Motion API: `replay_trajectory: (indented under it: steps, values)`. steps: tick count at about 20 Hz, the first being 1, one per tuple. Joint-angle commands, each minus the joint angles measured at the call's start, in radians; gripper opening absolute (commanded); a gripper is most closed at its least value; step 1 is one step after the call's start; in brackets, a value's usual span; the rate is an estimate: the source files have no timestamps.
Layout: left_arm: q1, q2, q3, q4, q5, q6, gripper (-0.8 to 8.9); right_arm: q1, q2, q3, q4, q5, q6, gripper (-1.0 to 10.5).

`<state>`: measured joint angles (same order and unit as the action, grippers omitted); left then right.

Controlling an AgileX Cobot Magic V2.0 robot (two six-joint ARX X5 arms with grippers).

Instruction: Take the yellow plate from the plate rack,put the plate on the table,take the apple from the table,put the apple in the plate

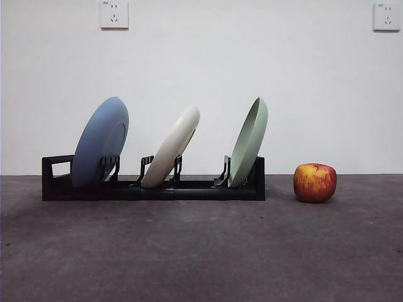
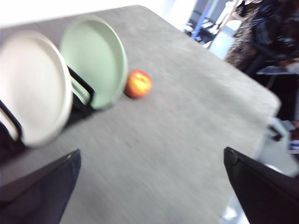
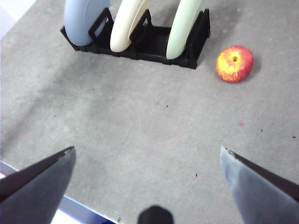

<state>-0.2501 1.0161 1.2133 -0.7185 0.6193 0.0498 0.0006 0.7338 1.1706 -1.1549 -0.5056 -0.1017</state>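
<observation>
The cream yellow plate [image 1: 172, 146] leans in the middle slot of the black plate rack [image 1: 151, 189], between a blue plate [image 1: 99, 141] and a pale green plate [image 1: 248, 142]. The red-and-yellow apple [image 1: 315, 182] rests on the grey table [image 1: 201, 251] to the right of the rack. Neither arm shows in the front view. In the left wrist view the yellow plate [image 2: 35, 86] and apple [image 2: 138, 84] lie ahead of my open left gripper [image 2: 149, 186]. My open right gripper [image 3: 147, 172] hovers high over the table, well short of the rack [image 3: 140, 39] and apple [image 3: 234, 63].
The rack holds the blue plate [image 3: 84, 18] and green plate [image 3: 183, 25] on either side of the yellow one [image 3: 128, 23]. A white wall with two sockets stands behind. The table's edge [image 2: 261, 98] and clutter beyond it show in the left wrist view.
</observation>
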Motion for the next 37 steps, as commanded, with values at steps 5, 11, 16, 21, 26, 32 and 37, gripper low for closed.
replay_trajectory:
  steps: [5,11,16,21,26,32,37]
  values:
    - [-0.158,0.375,0.271,0.069,-0.251,0.101,5.65,0.000,0.043,0.004,0.002,-0.004,-0.006,5.4]
    - [-0.203,0.732,0.489,0.130,-0.364,0.130,5.65,0.000,0.063,0.004,0.002,-0.003,-0.006,5.4]
    - [-0.203,0.880,0.518,0.203,-0.444,0.131,5.65,0.000,0.069,0.004,0.002,-0.003,-0.006,5.4]
    - [-0.203,0.946,0.518,0.260,-0.468,0.130,5.52,0.000,0.069,0.004,0.002,-0.003,-0.006,5.4]
    - [-0.203,0.980,0.518,0.262,-0.481,0.105,3.70,0.000,0.076,0.004,0.003,-0.003,-0.006,5.4]
    - [-0.200,0.982,0.518,0.260,-0.401,0.096,1.19,0.000,0.089,0.004,0.002,-0.003,-0.006,5.4]
    - [-0.200,0.982,0.518,0.253,-0.399,0.062,-0.08,0.000,0.089,0.004,0.002,-0.003,-0.006,5.4]
